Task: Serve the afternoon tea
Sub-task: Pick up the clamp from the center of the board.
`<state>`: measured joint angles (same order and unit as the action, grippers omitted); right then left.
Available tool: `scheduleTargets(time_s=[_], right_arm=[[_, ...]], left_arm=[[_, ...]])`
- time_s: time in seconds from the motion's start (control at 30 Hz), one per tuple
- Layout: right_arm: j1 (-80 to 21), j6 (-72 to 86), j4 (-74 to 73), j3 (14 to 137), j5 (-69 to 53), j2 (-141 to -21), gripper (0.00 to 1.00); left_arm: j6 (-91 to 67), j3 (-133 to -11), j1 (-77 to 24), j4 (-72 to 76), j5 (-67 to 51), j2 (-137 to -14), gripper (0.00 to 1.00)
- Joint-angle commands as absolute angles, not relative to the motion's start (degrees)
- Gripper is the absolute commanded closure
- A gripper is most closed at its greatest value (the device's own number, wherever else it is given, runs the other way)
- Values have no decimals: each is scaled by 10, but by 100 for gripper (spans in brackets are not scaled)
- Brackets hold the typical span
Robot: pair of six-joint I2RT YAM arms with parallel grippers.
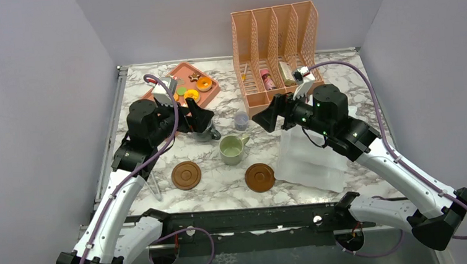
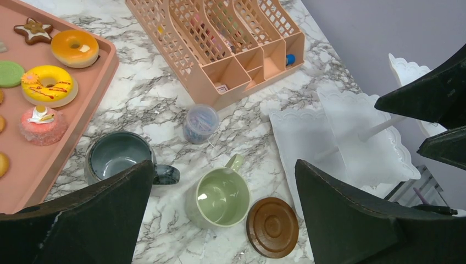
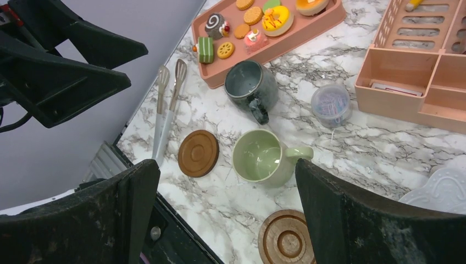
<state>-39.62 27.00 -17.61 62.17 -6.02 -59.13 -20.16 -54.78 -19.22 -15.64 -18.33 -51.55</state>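
The pale green mug (image 1: 232, 149) stands upright mid-table; it also shows in the left wrist view (image 2: 222, 198) and the right wrist view (image 3: 261, 157). The grey-blue mug (image 2: 118, 157) stands beside the peach tray (image 1: 211, 97), half hidden under my left gripper (image 1: 200, 120) in the top view. One brown coaster (image 1: 186, 175) lies front left, the other (image 1: 259, 177) front right of the green mug. Toy donuts (image 2: 48, 83) and cakes (image 3: 209, 48) lie on the tray. My left gripper and right gripper (image 1: 270, 118) hover open and empty on either side above the mugs.
A peach file organiser (image 1: 275, 48) stands at the back with a pink bottle (image 1: 266, 79) in it. A tiny lilac cup (image 1: 241, 120) stands in front of it. A white tiered stand (image 1: 310, 157) lies on the right. Metal tongs (image 3: 165, 104) lie at the left edge.
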Motion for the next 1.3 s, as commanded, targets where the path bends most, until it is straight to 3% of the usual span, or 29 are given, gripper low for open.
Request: scheduleTargets(time_s=[0.0,0.17,0.43,0.67,0.77,1.0,1.27], right_arm=[[-392,272,-160,624,-76,-586,0],[-392,277,-159,630,-81,-584,0],[-392,268,-140,621,-108,-580,0],[-392,266,-67,597,-205,-573,0],[-392,266,-31,588,-254,-573,0],[-392,254,-17,579,-282,-566,0],[-392,242,-34,585,-274,-567,0]], left_arm=[[-193,-546,-193,-158,-164,-508,1],[-189,-548,-193,-173,-137,-509,1],[-194,-577,-192,-249,8,-571,1],[-195,-609,-148,-321,106,-645,10],[-213,-592,-86,-334,102,-652,15],[-265,-547,20,-322,138,-686,17],[-326,-484,108,-301,55,-762,19]])
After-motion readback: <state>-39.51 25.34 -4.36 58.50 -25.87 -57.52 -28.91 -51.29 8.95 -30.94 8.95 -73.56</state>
